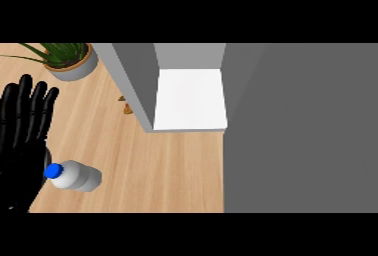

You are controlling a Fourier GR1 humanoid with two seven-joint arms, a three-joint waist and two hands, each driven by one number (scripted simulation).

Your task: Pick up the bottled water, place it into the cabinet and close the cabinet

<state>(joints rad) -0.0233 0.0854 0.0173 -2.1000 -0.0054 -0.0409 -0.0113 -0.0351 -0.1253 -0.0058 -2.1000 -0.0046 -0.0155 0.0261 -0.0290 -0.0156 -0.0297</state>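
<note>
One left hand [22, 135] | fingers straight, holding nothing | bottled water [74, 176] just beside its palm

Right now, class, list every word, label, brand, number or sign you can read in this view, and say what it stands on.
None: no readable text shows anywhere.
Bottled water: blue cap, plain pale body, no label visible.
Cabinet: plain grey walls, white shelf, no marking.
Plant pot: plain grey, no writing.
Small brown thing beside the cabinet: mostly hidden, cannot tell.
</note>
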